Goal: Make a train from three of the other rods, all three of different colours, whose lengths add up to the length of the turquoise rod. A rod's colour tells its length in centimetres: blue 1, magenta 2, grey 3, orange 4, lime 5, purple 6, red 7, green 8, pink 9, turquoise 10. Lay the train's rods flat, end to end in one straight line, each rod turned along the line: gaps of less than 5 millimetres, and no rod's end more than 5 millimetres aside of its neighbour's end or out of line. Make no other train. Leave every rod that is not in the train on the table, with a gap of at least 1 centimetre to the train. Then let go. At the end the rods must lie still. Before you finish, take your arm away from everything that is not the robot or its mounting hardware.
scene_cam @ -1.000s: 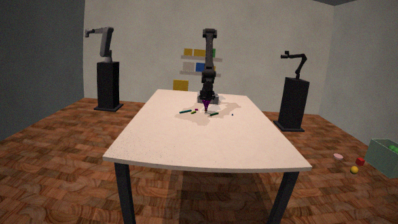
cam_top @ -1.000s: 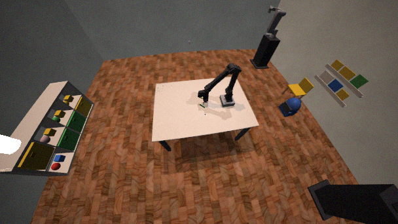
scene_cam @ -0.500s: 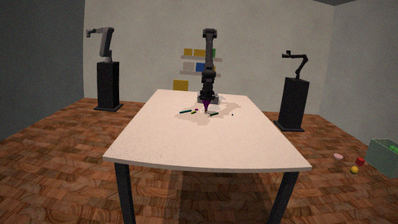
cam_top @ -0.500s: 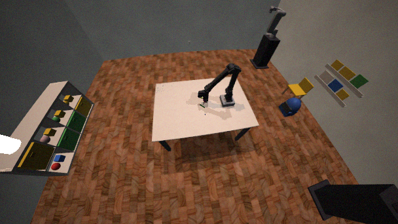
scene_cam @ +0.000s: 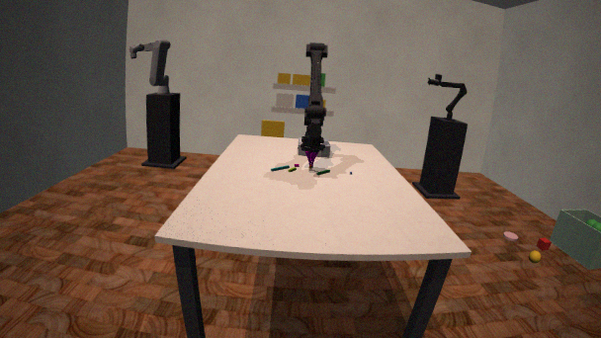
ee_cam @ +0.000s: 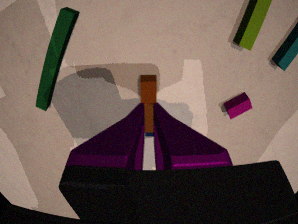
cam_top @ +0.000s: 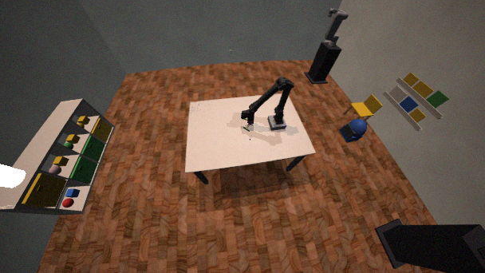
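My gripper (cam_top: 250, 123) (scene_cam: 311, 164) (ee_cam: 149, 110) is shut on the orange rod (ee_cam: 148, 89), which sticks out past the fingertips, low over the table. A small blue patch (ee_cam: 149, 134) shows between the fingers behind the orange rod; whether it touches that rod I cannot tell. The green rod (cam_top: 246, 129) (scene_cam: 323, 172) (ee_cam: 56, 60) lies left in the wrist view. The magenta rod (scene_cam: 297, 165) (ee_cam: 238, 106) lies right, with the lime rod (scene_cam: 293, 169) (ee_cam: 253, 24) and turquoise rod (scene_cam: 280, 168) (ee_cam: 287, 51) beyond. A small blue rod (cam_top: 250, 140) (scene_cam: 351, 173) lies apart.
The white table (cam_top: 211, 149) (scene_cam: 306, 219) carries the rods and the arm's base (cam_top: 277, 123) (scene_cam: 323, 150). The arm's shadows fall around the rods. Shelves, a chair and other robots stand away from the table.
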Controlling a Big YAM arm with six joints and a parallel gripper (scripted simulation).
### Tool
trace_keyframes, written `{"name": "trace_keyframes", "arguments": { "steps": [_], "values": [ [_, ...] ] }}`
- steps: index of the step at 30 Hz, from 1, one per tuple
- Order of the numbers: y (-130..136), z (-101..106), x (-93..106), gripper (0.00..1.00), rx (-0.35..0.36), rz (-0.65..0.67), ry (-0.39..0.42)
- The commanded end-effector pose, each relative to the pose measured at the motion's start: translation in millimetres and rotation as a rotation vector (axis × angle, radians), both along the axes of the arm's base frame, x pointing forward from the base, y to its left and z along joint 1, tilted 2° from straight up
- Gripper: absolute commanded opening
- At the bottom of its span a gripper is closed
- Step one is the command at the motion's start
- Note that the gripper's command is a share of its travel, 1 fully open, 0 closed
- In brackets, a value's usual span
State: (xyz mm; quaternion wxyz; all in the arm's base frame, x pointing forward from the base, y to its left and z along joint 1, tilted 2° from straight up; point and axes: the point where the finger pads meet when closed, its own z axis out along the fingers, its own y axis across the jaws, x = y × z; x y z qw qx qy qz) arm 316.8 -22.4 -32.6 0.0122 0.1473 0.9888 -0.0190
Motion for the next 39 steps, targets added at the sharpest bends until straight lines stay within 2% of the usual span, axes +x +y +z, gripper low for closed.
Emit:
{"name": "trace_keyframes", "arguments": {
  "steps": [1, 39],
  "values": [
    [-4.1, -2.1, 1.4, 0.04, -0.002, -0.002, 0.007],
    [-5.8, -1.6, 2.2, 0.04, -0.001, -0.024, 0.005]
  ]
}}
